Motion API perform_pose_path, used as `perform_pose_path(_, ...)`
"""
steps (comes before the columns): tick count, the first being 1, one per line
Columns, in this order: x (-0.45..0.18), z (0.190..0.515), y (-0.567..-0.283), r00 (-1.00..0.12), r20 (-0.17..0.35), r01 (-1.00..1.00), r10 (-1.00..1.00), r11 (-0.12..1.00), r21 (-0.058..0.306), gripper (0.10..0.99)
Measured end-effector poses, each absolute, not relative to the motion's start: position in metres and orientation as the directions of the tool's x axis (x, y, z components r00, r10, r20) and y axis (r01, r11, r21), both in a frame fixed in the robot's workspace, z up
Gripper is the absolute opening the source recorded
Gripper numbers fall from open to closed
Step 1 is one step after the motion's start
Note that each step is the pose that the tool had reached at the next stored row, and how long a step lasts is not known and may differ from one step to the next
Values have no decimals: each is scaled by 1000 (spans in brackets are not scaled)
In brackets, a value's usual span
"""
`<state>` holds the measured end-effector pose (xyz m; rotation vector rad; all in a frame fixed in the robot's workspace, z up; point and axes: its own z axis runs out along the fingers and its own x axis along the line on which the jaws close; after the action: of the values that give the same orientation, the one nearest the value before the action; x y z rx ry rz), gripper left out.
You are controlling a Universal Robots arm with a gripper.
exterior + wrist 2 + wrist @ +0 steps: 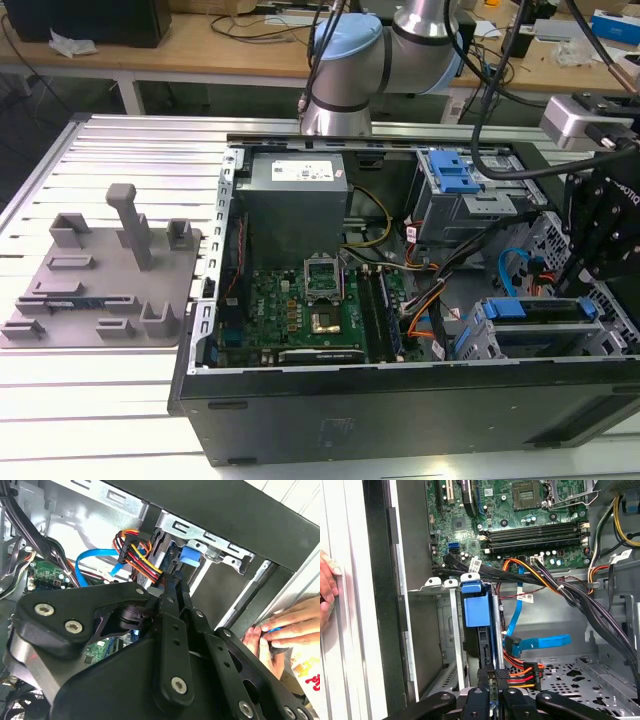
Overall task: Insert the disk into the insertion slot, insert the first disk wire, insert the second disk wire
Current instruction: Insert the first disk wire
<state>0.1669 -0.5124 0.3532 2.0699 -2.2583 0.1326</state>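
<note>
In the exterior view, the disk (530, 310) already sits in the insertion slot (480, 345), in the corner of the open computer case (400, 400) at the exterior view's right. The hand (580, 270) hangs just above this corner.

In the second wrist view, the fingers (170, 615) are drawn together. Their tips reach the end of the disk, beside the coloured wires (137, 547).

In the first wrist view, the disk lies straight ahead of the hand, with its long axis in line with the fingers. The black wire plug (502, 673) stands a little off from the fingertips on the side where the blue cable (540, 642) runs. I cannot tell if the hand really pinches its wires.
</note>
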Motion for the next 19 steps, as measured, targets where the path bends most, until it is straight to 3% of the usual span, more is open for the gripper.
perform_pose_path(4,167,353,-512,-84,89,-996,-993,83,-15,165)
perform_pose_path(19,167,351,-516,-85,88,-996,-992,84,-14,165)
